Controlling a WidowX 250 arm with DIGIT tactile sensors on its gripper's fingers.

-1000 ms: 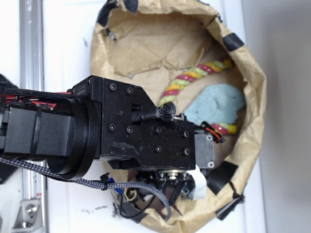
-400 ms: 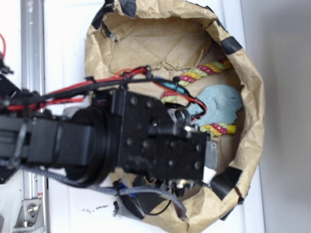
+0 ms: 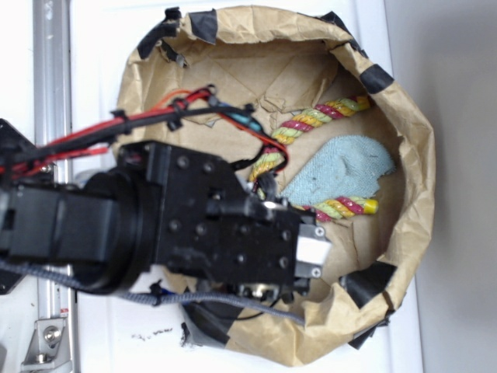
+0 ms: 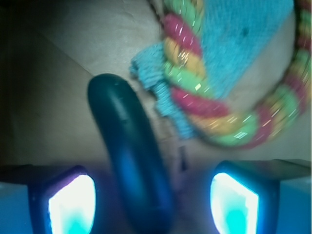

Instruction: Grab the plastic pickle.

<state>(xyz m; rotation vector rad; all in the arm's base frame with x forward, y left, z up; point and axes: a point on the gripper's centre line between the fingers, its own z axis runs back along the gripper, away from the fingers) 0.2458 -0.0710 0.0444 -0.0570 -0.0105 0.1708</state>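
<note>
Plastic pickle [image 4: 129,156] lay on brown paper floor of bag [image 3: 404,233], lengthwise between jaws, nearer left pad; hidden under arm in exterior view. Gripper [image 4: 153,200] stood open, pads apart on either side, nothing held. Pickle looked light, rigid, glossy; likely slippery, so squeeze across mid-body, not rounded ends. Multicoloured rope [image 4: 195,92] and teal cloth [image 4: 243,44] sat just beside pickle's far end, cloth fringe nearly touching. Right pad could snag the rope loop. Crumpled bag walls ringed the workspace.
</note>
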